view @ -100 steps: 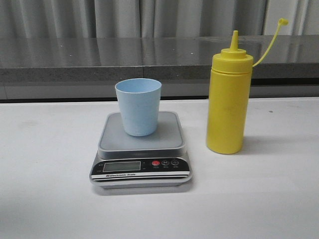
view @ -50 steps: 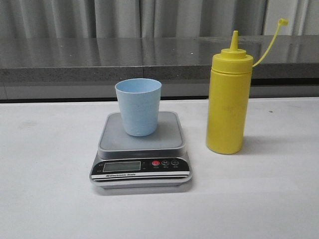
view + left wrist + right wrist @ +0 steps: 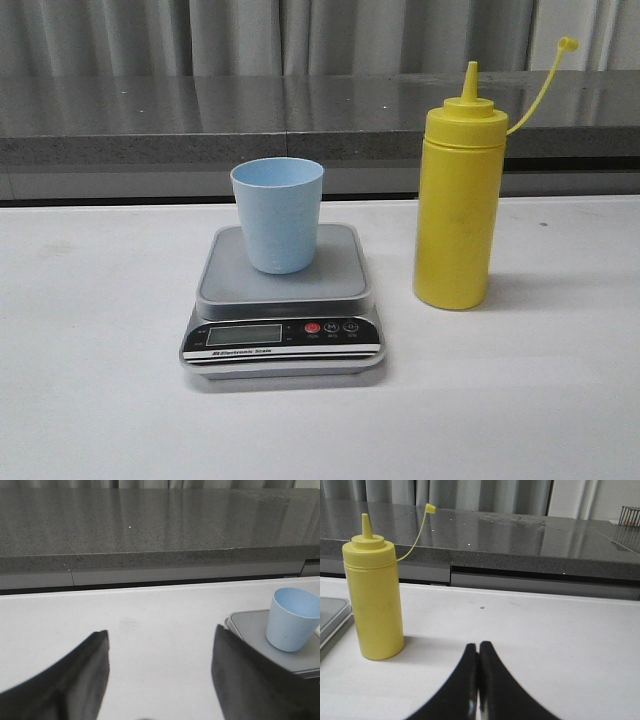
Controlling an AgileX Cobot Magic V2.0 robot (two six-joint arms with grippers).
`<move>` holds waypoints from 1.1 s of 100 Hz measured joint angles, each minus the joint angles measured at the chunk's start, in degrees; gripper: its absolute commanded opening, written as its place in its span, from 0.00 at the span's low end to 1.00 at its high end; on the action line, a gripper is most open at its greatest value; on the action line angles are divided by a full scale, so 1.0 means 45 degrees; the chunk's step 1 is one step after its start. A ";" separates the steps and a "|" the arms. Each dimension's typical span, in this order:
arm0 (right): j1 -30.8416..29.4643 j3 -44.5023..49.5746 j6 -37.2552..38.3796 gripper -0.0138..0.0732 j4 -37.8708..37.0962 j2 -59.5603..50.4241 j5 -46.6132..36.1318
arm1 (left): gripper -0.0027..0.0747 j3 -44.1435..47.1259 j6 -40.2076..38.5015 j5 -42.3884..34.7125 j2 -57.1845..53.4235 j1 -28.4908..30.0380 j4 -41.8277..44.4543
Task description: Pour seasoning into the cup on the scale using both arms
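Observation:
The pale blue cup (image 3: 278, 214) stands upright on the grey platform of the scale (image 3: 283, 305) at the table's middle. The yellow seasoning bottle (image 3: 458, 207) stands upright to the right of the scale, its cap strap hanging off to the right. Neither arm shows in the front view. In the left wrist view my left gripper (image 3: 160, 640) is open over bare table, with the cup (image 3: 292, 619) and the scale (image 3: 256, 630) off to one side. In the right wrist view my right gripper (image 3: 478, 647) is shut on nothing, apart from the bottle (image 3: 374, 600).
A dark grey stone ledge (image 3: 200, 120) runs along the back of the white table (image 3: 100, 400), with grey curtains behind it. The scale's front panel carries an LCD and a red button (image 3: 312, 327).

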 measured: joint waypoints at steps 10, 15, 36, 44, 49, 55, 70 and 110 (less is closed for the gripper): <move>0.0000 0.0000 0.0000 0.08 0.0000 0.0000 0.0000 | 0.17 0.0004 0.0000 0.0006 0.0000 0.0000 0.0000; 0.0000 0.0000 0.0000 0.08 0.0000 0.0000 0.0000 | 0.08 0.0004 0.0000 0.0006 0.0000 0.0000 0.0000; 0.0000 0.0000 0.0000 0.08 0.0000 0.0000 0.0000 | 0.01 0.0004 0.0000 0.0006 0.0000 0.0000 0.0000; 0.0000 0.0000 0.0000 0.08 0.0000 0.0000 0.0000 | 0.01 0.0004 0.0000 0.0006 0.0000 0.0000 0.0000; 0.0000 0.0000 0.0000 0.08 0.0000 0.0000 0.0000 | 0.01 0.0004 0.0000 0.0006 0.0000 0.0000 0.0000; 0.0000 0.0000 0.0000 0.08 0.0000 0.0000 0.0000 | 0.01 0.0004 0.0000 0.0006 0.0000 0.0000 0.0000; 0.0000 0.0000 0.0000 0.08 0.0071 0.0000 -0.1074 | 0.01 0.0004 0.0000 0.0006 0.0000 0.0000 0.0000; 0.0000 -0.1987 0.0431 0.08 0.1339 0.0650 -0.0417 | 0.01 0.0004 0.0000 0.0006 0.0000 0.0000 0.0000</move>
